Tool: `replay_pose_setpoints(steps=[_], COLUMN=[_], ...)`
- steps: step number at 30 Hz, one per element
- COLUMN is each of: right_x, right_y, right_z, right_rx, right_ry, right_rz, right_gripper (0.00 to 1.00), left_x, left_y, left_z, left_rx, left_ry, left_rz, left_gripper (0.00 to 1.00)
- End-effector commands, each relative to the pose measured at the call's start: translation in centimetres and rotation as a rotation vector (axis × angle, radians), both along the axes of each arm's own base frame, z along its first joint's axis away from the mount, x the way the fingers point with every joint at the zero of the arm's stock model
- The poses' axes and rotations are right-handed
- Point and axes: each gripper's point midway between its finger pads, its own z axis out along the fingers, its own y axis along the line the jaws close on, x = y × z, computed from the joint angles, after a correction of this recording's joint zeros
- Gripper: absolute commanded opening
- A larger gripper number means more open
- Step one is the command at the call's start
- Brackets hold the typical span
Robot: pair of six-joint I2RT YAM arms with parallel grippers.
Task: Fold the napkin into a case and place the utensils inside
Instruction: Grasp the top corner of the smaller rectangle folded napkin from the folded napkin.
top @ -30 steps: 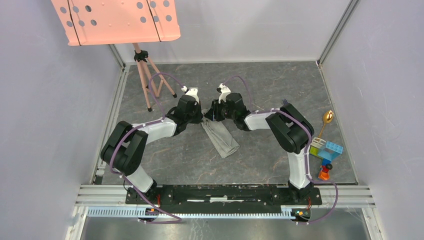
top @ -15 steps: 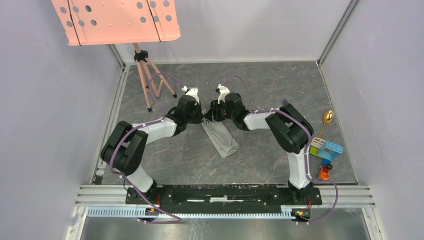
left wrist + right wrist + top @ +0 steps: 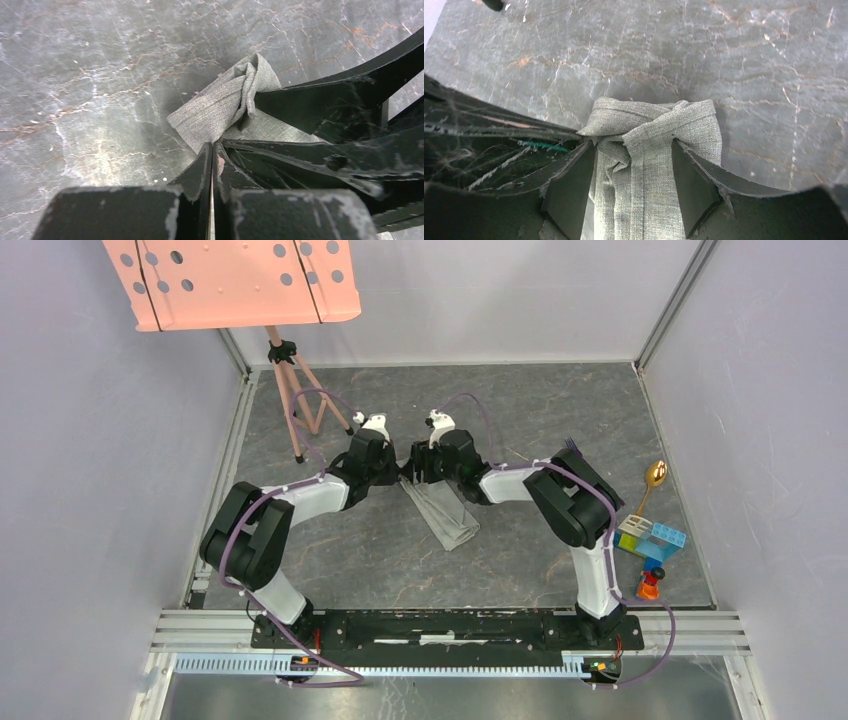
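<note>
The grey napkin [image 3: 450,518] lies on the table as a narrow folded strip, a case shape, running from the middle toward the near right. Its far end [image 3: 654,125] is bunched and creased. My left gripper [image 3: 393,472] is shut, its tips [image 3: 212,146] pinching an edge of that end. My right gripper [image 3: 413,468] faces it, open, one finger [image 3: 574,190] on each side of the strip without squeezing it. The spoon [image 3: 655,476] with a gold bowl lies at the right. Purple fork tines [image 3: 571,446] peek out behind the right arm's elbow.
Colourful toy blocks [image 3: 650,538] sit at the right near the spoon's handle. A salmon-pink perforated panel [image 3: 230,280] on a tripod [image 3: 295,405] stands at the back left. Walls close in the table on three sides.
My right gripper's jaws have spread apart around the napkin's end. Both grippers have stayed almost in place, and so has the strip's far end.
</note>
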Motion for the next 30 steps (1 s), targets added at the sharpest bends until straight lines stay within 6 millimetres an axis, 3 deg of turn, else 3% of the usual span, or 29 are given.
replay_pose_setpoints(steps=[1, 5, 9, 13, 18, 30], right_x=[-2.8, -3.5, -3.3, -3.0, -2.0, -0.2], right_y=[-1.4, -2.5, -2.5, -1.7, -1.3, -0.7], right_z=[1.5, 3.5, 4.1, 4.3, 4.8, 3.3], right_rx=[0.035, 0.047, 0.065, 0.118, 0.147, 0.117], right_ry=[0.059, 0.031, 0.02, 0.031, 0.017, 0.026], right_rz=[0.105, 0.14, 0.138, 0.146, 0.125, 0.107], right_gripper=[0.66, 0.68, 0.65, 0.34, 0.2, 0.18], left_x=[0.1, 0.1, 0.2, 0.1, 0.2, 0.2], left_y=[-1.8, -1.7, -2.0, -2.4, -2.5, -2.6], left_z=[1.4, 1.3, 1.5, 1.8, 2.0, 2.4], left_rx=[-0.098, -0.089, -0.1, -0.11, -0.111, -0.106], left_ry=[-0.028, -0.03, -0.027, -0.026, -0.025, -0.03], left_rz=[-0.03, -0.036, -0.043, -0.056, -0.062, -0.076], left_gripper=[0.02, 0.02, 0.02, 0.02, 0.02, 0.02])
